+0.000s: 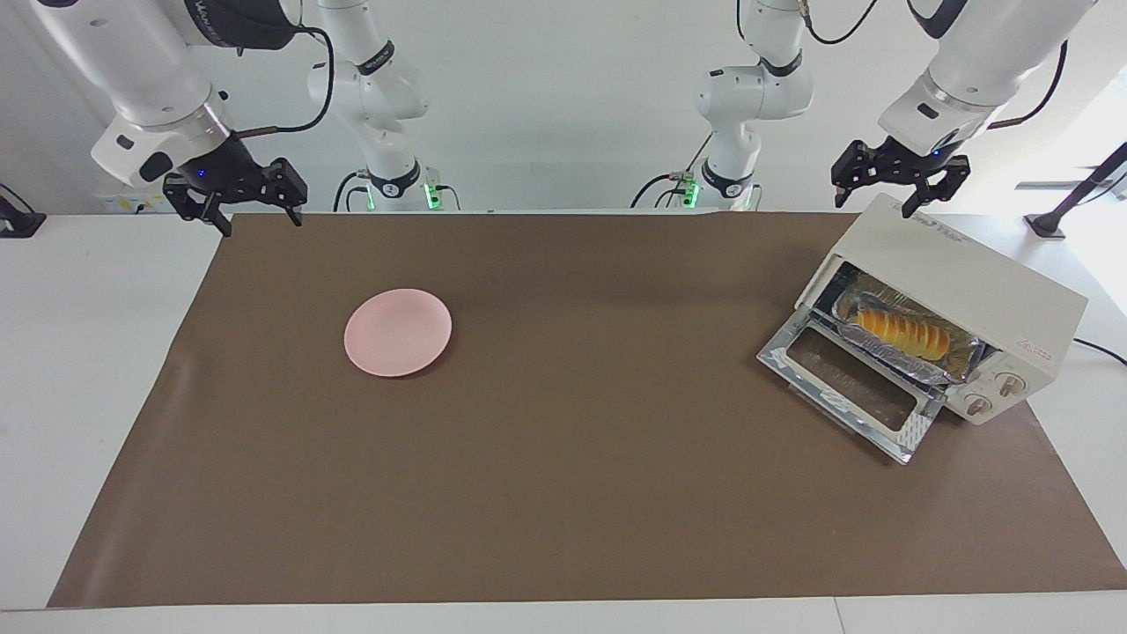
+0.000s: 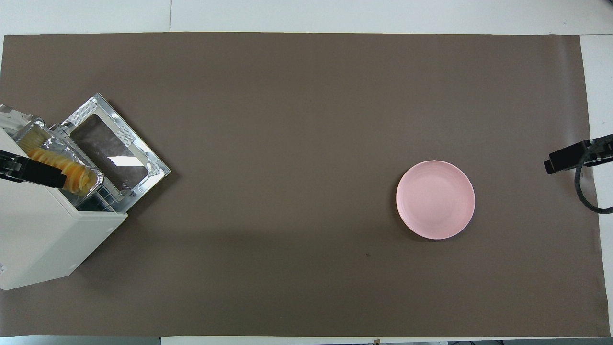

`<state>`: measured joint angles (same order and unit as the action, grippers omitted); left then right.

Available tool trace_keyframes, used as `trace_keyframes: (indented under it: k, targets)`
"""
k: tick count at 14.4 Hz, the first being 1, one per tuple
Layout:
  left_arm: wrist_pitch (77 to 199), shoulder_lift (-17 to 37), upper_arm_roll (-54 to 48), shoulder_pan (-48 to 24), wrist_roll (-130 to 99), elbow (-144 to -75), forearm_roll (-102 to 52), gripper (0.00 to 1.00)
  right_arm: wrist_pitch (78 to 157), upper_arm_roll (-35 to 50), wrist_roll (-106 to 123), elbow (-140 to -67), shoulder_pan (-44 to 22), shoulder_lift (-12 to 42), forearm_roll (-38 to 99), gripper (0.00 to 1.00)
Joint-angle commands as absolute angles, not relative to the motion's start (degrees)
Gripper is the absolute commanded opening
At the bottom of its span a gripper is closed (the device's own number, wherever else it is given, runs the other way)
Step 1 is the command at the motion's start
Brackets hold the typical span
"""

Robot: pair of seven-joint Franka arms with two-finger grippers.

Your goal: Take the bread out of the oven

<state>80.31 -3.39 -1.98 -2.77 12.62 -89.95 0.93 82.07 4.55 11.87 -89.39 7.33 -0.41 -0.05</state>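
I see the cream-white boxy toaster oven (image 1: 955, 304) standing at the left arm's end of the table, on the edge of the brown mat (image 1: 572, 458), turned at an angle. Its metal-framed glass door (image 1: 850, 392) is dropped open and lies flat. Inside, the small golden-orange ridged loaf of bread (image 1: 902, 330) lies in a crinkled silver foil tray (image 1: 911, 354) on the rack, fully within the oven mouth.

My left gripper (image 1: 898, 187) hangs in the air over the oven's open front, jaws spread and holding nothing. My right gripper (image 1: 236, 201) waits over the middle of the mat's side at the right arm's end, jaws also spread and empty.

A round pink plate (image 1: 398, 332) sits on the mat toward the right arm's end, well apart from the oven.
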Motion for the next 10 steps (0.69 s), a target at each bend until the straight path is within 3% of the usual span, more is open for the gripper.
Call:
trace_keyframes:
  k: [1, 4, 7, 10]
  targets:
    - [81.3, -4.2, -1.8, -2.4, 13.2, -91.1, 1.1, 1.00, 81.8, 5.2, 13.5, -90.8, 8.3, -1.8, 0.3, 1.00]
    - [81.4, -4.7, -1.6, -2.3, 12.0, -91.9, 1.1, 1.00, 81.8, 5.2, 13.5, -90.8, 8.3, -1.8, 0.3, 1.00]
    - [85.8, -4.5, -1.8, -3.1, -8.8, -93.9, 1.1, 1.00, 81.8, 5.2, 13.5, -90.8, 8.3, -1.8, 0.3, 1.00]
    - [90.6, -0.4, -1.6, -2.6, -23.5, -93.3, 1.3, 1.00, 81.8, 5.2, 13.5, -90.8, 8.3, -1.8, 0.3, 1.00]
